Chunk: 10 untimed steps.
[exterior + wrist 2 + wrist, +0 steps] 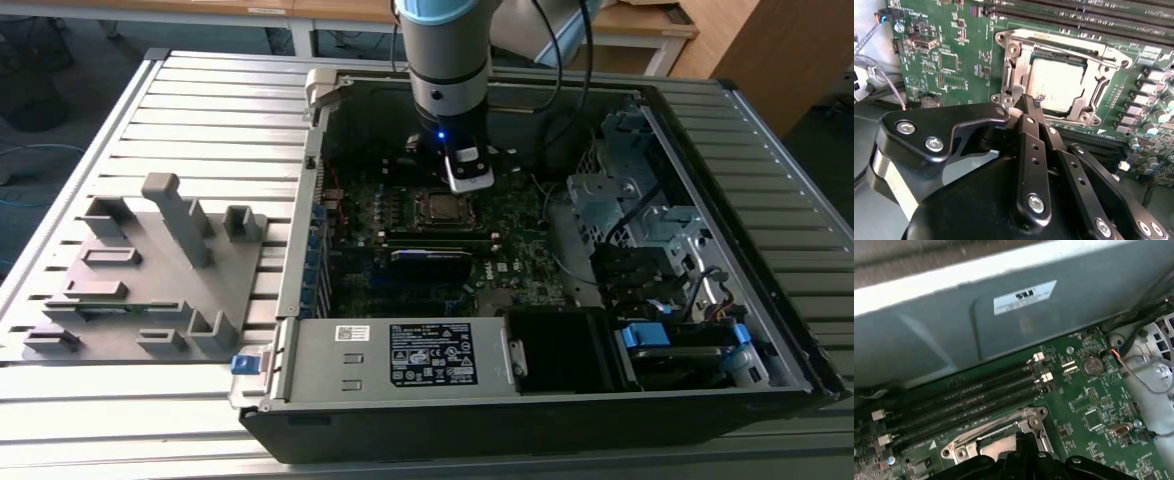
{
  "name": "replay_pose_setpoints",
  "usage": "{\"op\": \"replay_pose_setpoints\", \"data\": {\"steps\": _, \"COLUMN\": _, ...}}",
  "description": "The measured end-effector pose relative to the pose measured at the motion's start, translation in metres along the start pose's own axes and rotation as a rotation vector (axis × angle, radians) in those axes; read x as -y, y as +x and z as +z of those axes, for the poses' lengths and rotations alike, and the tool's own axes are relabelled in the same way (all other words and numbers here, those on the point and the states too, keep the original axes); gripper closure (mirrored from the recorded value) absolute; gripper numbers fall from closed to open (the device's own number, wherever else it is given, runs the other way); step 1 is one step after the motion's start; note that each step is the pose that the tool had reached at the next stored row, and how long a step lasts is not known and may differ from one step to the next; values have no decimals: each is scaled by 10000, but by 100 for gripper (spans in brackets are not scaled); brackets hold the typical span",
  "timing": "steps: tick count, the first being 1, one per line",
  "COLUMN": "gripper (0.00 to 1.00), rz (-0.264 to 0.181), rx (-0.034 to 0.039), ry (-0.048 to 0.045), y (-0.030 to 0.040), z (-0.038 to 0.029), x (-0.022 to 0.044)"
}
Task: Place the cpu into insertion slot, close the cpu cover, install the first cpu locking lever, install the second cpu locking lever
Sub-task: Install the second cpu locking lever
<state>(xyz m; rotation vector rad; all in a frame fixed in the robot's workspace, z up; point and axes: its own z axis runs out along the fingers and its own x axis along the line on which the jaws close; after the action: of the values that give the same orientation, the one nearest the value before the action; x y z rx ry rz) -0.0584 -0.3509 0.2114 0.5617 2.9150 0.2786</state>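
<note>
We see the cpu (1059, 85), dull silver square, lying flat in the insertion slot (1093, 102); the cpu cover (1054, 44), thin metal frame, closed over it.

Slatted metal table (200, 110), perhaps wooden desks (641, 25).

robot arm (450, 60): grey cylinder body, pale blue ring at top, small blue light low down, black cable alongside. gripper (1029, 107): matte black linked bars, silver screw heads, a silver band.
</note>
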Motion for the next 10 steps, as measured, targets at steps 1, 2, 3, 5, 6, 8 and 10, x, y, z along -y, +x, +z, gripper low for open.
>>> {"op": "replay_pose_setpoints", "data": {"steps": 1, "gripper": 90, "rz": 0, "rx": 2, "ry": 5, "y": 0, "z": 0, "x": 1}}
{"op": "replay_pose_setpoints", "data": {"steps": 2, "gripper": 90, "rz": -1, "rx": 3, "ry": 6, "y": -1, "z": 0, "x": 1}}
{"op": "replay_pose_setpoints", "data": {"steps": 3, "gripper": 90, "rz": -1, "rx": 3, "ry": 7, "y": -1, "z": 0, "x": 1}}
{"op": "replay_pose_setpoints", "data": {"steps": 5, "gripper": 90, "rz": -2, "rx": 3, "ry": 11, "y": -1, "z": 0, "x": 2}}
{"op": "replay_pose_setpoints", "data": {"steps": 6, "gripper": 90, "rz": -1, "rx": -23, "ry": 37, "y": -1, "z": 2, "x": 2}}
{"op": "replay_pose_setpoints", "data": {"steps": 8, "gripper": 90, "rz": 16, "rx": -171, "ry": 169, "y": -1, "z": 6, "x": 2}}
{"op": "replay_pose_setpoints", "data": {"steps": 10, "gripper": 90, "rz": 37, "rx": -357, "ry": 329, "y": -3, "z": 11, "x": 3}}
